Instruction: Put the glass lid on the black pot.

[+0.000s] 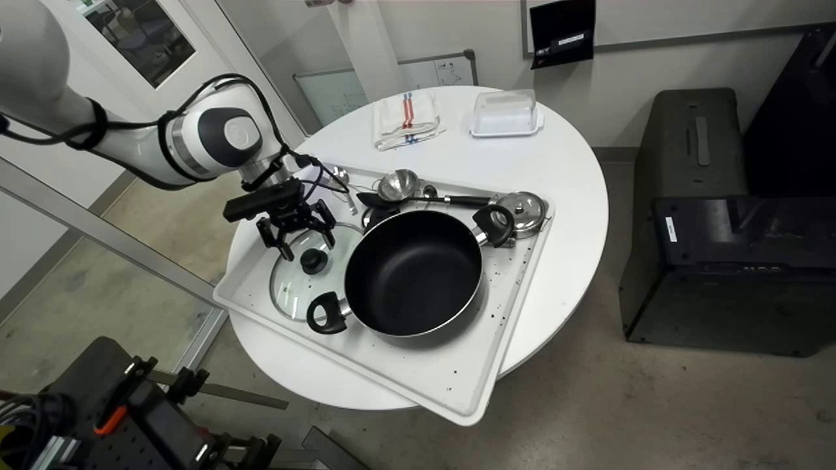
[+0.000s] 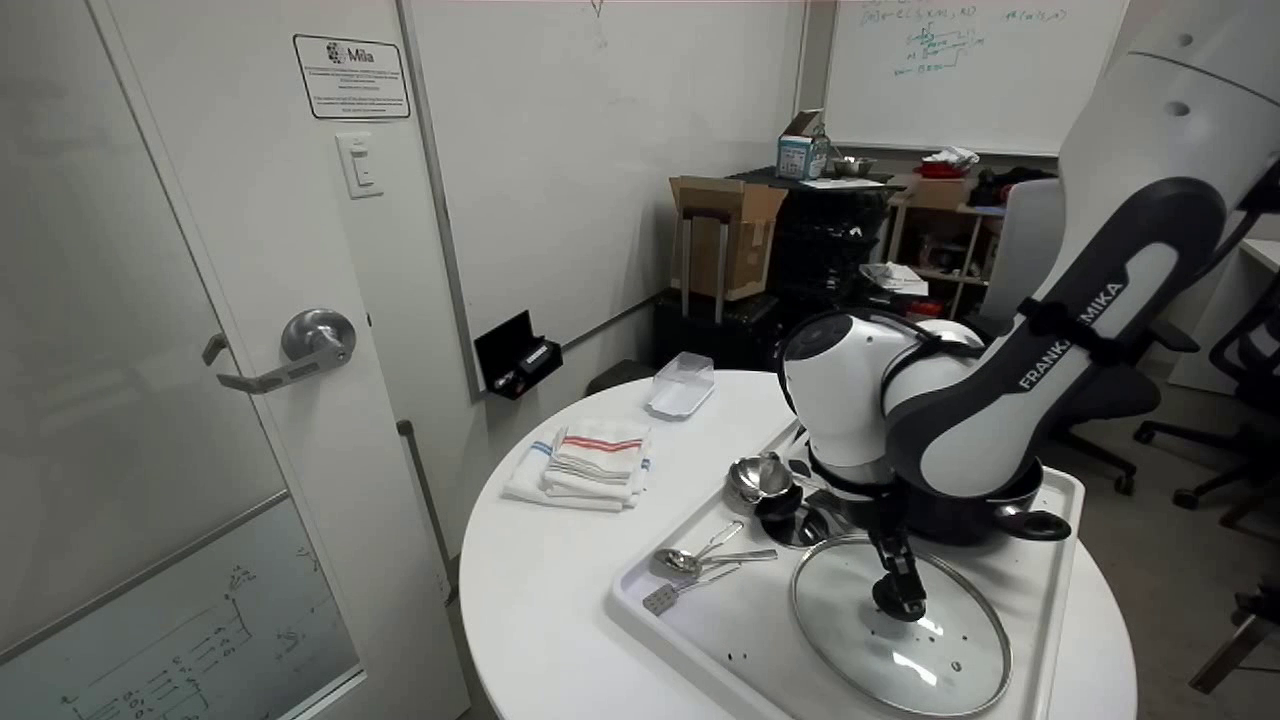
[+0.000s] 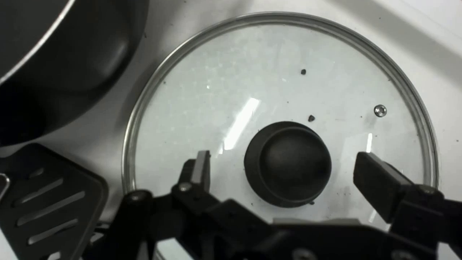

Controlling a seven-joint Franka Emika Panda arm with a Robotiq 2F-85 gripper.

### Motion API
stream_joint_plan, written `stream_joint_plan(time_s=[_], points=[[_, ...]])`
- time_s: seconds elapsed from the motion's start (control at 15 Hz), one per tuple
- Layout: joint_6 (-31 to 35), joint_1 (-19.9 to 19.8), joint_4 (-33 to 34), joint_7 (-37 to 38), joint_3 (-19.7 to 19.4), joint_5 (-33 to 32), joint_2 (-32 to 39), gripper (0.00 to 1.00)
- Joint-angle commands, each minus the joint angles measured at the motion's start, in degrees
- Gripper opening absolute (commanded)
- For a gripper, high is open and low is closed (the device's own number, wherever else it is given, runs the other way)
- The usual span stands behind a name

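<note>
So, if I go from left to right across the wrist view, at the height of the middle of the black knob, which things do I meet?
Black slotted spatula, left rim of the glass lid, one finger of the open gripper, the lid's black knob, the gripper's other finger, right rim of the lid.

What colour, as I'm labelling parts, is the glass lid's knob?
Black; the knob shows best in the wrist view.

We see a round white desk and floor below the pincer, a door and whiteboards well apart from it.
</note>
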Motion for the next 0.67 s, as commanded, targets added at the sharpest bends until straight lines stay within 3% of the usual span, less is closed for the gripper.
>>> stream_joint_plan(time_s=[0.0, 0.13, 0.2, 0.6], points=[[-1.0, 1.1, 2.5, -1.3, -0.8, -0.8, 2.2, 0.97], [-1.0, 1.1, 2.7, -1.4, -0.9, -0.8, 2.5, 0.73], [-1.1, 1.1, 2.7, -1.4, -1.0, -0.8, 2.5, 0.69], [-1.2, 1.0, 1.1, -1.6, -1.0, -0.7, 1.1, 0.25]])
